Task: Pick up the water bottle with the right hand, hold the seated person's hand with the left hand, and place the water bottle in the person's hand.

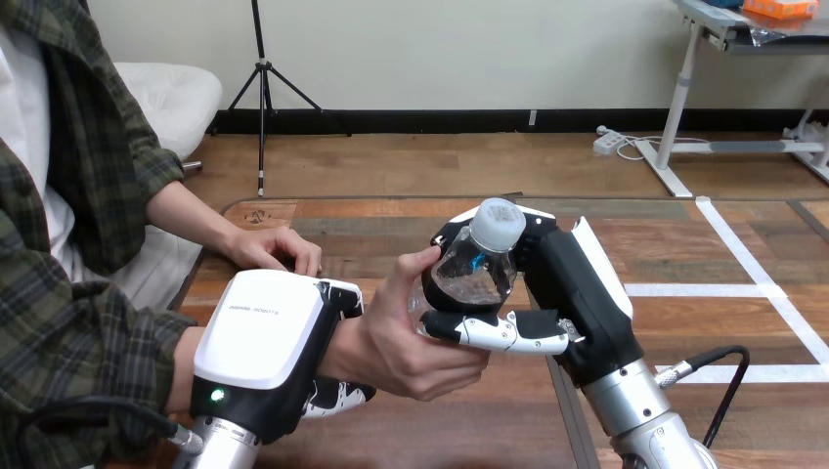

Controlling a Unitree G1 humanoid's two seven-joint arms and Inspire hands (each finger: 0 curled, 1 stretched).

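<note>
Handover step: the right hand [572, 283] has its fingers [508, 334] clasped round the water bottle [479, 266], which sits in the person's nearer hand [411, 347], while the left hand [264, 337] curls its fingers [337, 396] under that wrist [342, 354]; next, release gently.

I see water bottle [476, 276] as clear glossy plastic, cap [496, 223] as white ribbed plastic. Right hand [569, 283]: black plastic, slight gloss. Left hand [262, 330]: smooth white shell, soft sheen. Right forearm [637, 410]: brushed metal. Table [459, 430]: matt wood, grain visible.
</note>
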